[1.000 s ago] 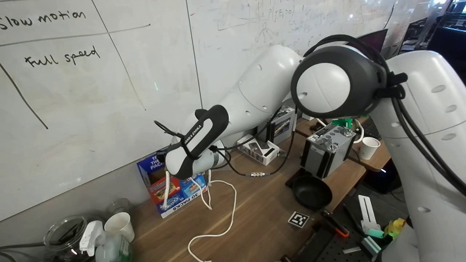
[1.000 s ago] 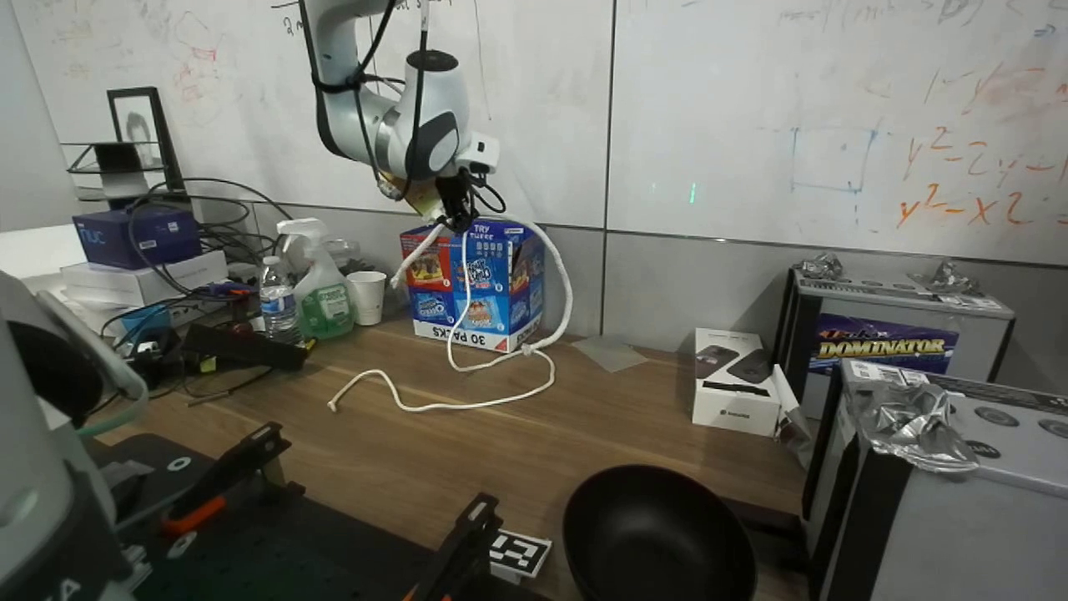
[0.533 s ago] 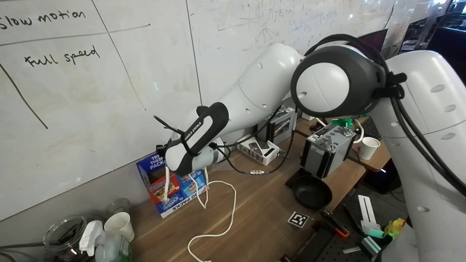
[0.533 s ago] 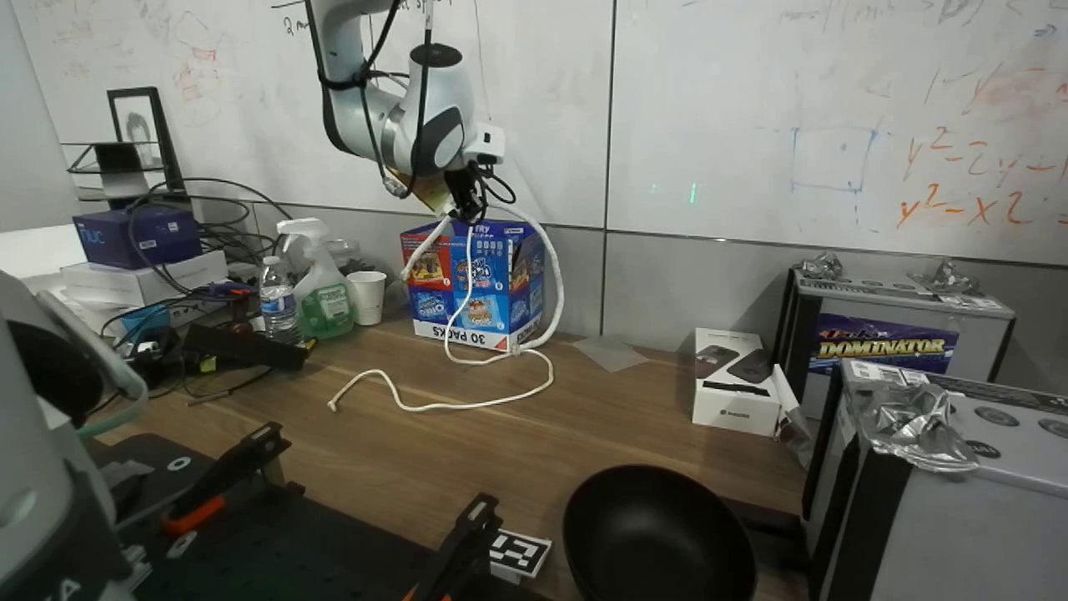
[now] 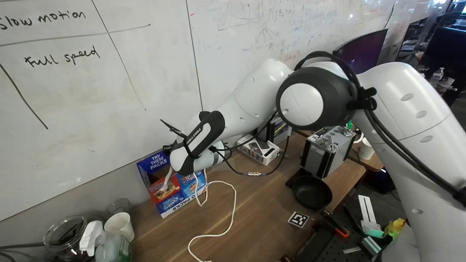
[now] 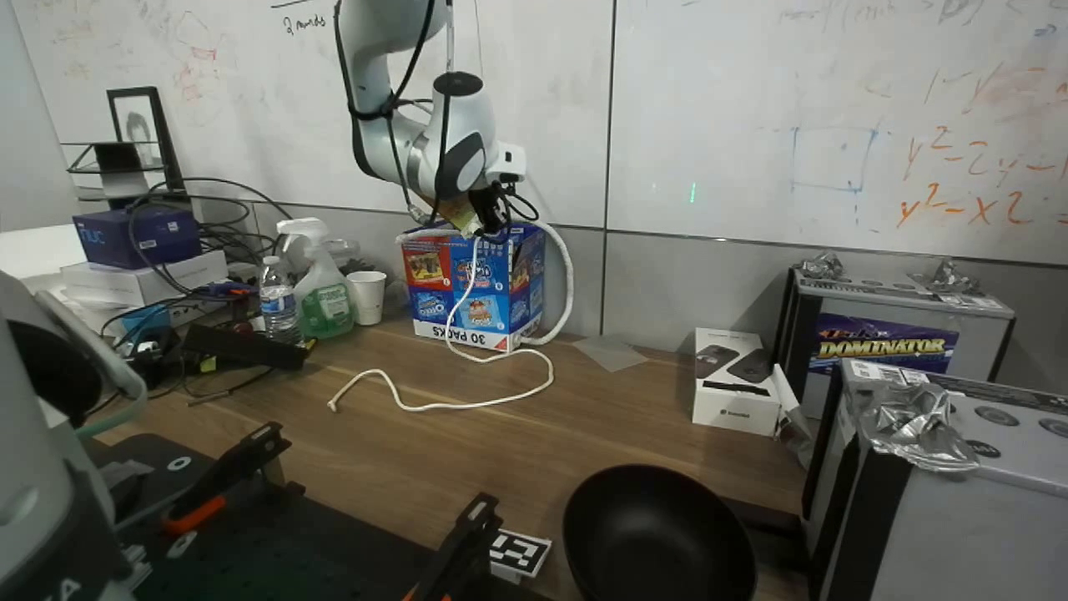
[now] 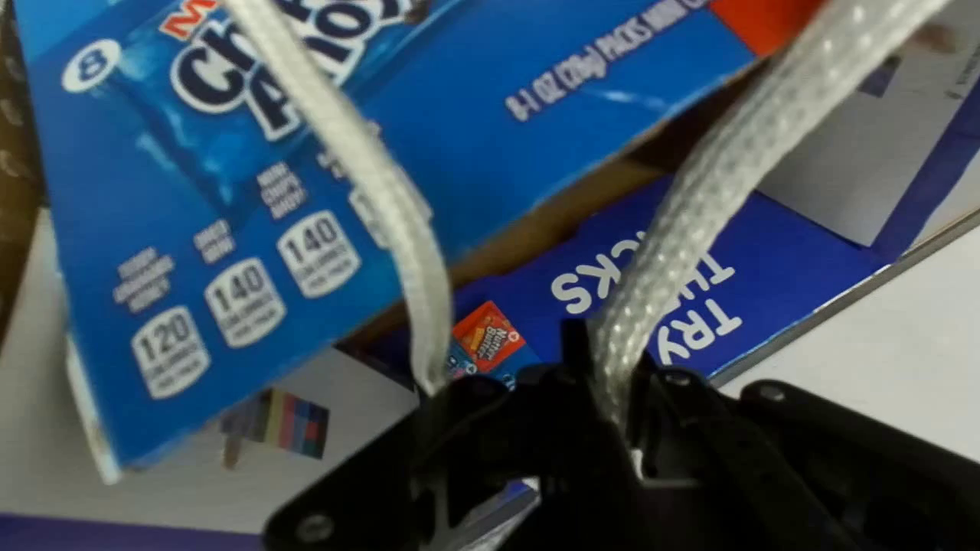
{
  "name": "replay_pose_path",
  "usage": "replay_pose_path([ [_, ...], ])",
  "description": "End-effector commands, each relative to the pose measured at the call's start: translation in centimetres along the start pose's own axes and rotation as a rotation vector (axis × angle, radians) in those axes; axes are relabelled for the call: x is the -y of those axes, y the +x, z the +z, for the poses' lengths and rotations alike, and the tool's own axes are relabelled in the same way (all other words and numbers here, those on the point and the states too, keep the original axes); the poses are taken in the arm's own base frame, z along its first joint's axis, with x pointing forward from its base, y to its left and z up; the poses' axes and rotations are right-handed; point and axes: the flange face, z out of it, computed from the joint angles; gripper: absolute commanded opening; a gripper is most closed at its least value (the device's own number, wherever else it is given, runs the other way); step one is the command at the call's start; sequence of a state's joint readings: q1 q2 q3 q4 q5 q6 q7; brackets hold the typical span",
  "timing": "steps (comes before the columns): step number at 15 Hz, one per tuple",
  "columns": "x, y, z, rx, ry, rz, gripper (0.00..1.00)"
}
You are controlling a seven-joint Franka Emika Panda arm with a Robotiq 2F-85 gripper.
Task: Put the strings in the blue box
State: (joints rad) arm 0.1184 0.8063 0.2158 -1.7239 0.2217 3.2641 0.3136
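Observation:
The blue box stands on the table against the wall, its back flap raised. It also shows below the gripper in the wrist view. My gripper is shut on the strings, with a thick white cord between its fingertips. In an exterior view the gripper is at the height of the box's top edge. A thick end of the strings lies over the box's upper left edge, another part loops down its right side, and a thin tail trails on the table. The arm hides the hand in an exterior view.
A spray bottle, a water bottle and a paper cup stand left of the box. A white phone box, grey slotted devices and a black pan are to the right. The whiteboard wall rises close behind the box.
The gripper rose slightly, then moved right and down to the box's top in an exterior view. The thick string end, hanging before, now lies across the box's upper edge. The tail on the table stayed.

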Motion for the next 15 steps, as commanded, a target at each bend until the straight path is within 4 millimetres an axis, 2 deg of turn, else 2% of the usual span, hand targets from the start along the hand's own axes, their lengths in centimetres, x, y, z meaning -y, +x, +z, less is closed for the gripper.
replay_pose_path([
  [1, -0.2, 1.1, 2.2, -0.025, -0.004, -0.016, 0.36],
  [2, -0.4, 0.9, 2.6, -0.021, -0.007, -0.013, 0.36],
  [3, -0.4, 1.3, 2.6, -0.021, -0.01, -0.014, 0.42],
  [5, -0.7, 0.9, 3.1, -0.014, -0.021, -0.021, 0.58],
  [8, -0.5, 0.9, 2.7, -0.015, -0.036, -0.036, 0.8],
  [10, -0.2, 1.1, 1.6, -0.025, -0.044, -0.045, 0.95],
  [11, -0.1, 0.9, 1.3, -0.029, -0.051, -0.052, 0.99],
  [15, 0.7, 0.8, -1.5, -0.056, -0.065, -0.086, 1.0],
])
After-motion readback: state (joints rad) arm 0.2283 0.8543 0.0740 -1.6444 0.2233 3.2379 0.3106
